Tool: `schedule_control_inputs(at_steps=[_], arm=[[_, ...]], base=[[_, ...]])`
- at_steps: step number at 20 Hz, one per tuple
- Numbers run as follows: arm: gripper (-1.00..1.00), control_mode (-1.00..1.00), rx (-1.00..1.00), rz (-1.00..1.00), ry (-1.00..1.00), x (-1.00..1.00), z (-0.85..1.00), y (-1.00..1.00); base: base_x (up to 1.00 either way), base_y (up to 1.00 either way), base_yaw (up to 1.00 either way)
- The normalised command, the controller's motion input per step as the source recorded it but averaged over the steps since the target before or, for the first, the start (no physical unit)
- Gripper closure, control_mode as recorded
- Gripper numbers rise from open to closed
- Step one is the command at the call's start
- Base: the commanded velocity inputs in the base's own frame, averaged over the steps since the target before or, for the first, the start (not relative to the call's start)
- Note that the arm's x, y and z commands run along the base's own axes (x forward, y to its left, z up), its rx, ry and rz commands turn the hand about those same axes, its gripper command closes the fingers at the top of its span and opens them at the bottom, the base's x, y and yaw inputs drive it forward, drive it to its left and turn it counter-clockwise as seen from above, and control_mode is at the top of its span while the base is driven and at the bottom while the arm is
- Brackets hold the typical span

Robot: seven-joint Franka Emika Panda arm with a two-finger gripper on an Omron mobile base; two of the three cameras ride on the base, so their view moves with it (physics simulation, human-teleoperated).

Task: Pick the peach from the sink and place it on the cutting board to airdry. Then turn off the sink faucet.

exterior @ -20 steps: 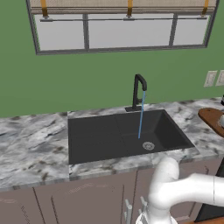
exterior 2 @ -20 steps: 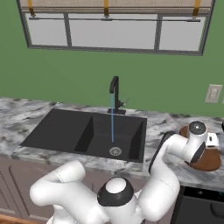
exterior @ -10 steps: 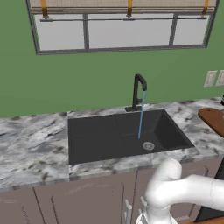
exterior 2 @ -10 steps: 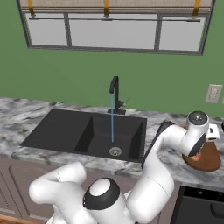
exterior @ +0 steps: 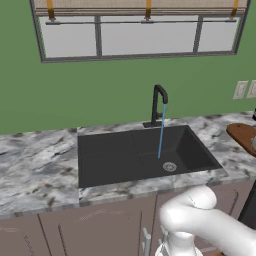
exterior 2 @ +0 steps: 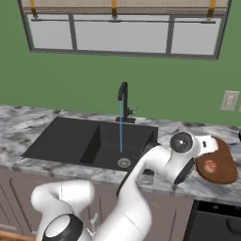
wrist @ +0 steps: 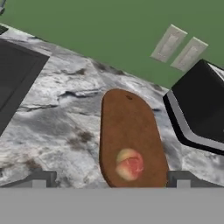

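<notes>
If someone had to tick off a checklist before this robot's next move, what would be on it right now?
1. Peach resting on the cutting board: ok.
2. Claw empty, fingers apart on either side of the peach: ok.
3. Peach out of the sink: ok.
4. Sink faucet turned off: not ok, a blue stream runs down to the drain.
5. Clear path from board to faucet: looks ok over bare counter.
6. Faucet handle position: cannot tell.

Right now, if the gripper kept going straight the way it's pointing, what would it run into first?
Most likely the flat reddish-brown wooden cutting board, at about the spot where the small round orange-red peach lies between the two fingertips in the hand view. The gripper is open with nothing between it and the board, though depth is unclear.
</notes>
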Motion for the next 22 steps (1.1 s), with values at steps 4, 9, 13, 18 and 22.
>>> schedule_control_inputs(at_steps=[4,9,13,18,22], arm=[[-1.00,-1.00,0.00,0.37,-0.14,-0.37,0.52,0.30],[-1.00,-1.00,0.00,0.46,-0.10,-0.18,0.62,0.15],[-1.00,-1.00,0.00,0.47,-0.02,-0.08,0.65,0.08],[-1.00,-1.00,-0.04,0.21,0.00,-0.39,0.15,0.40],[-1.00,-1.00,-0.03,0.05,-0.01,-0.40,-0.01,0.61]], base=[[0.00,0.00,0.00],[0.00,0.00,0.00],[0.00,0.00,0.00],[0.00,0.00,0.00],[0.00,0.00,0.00]])
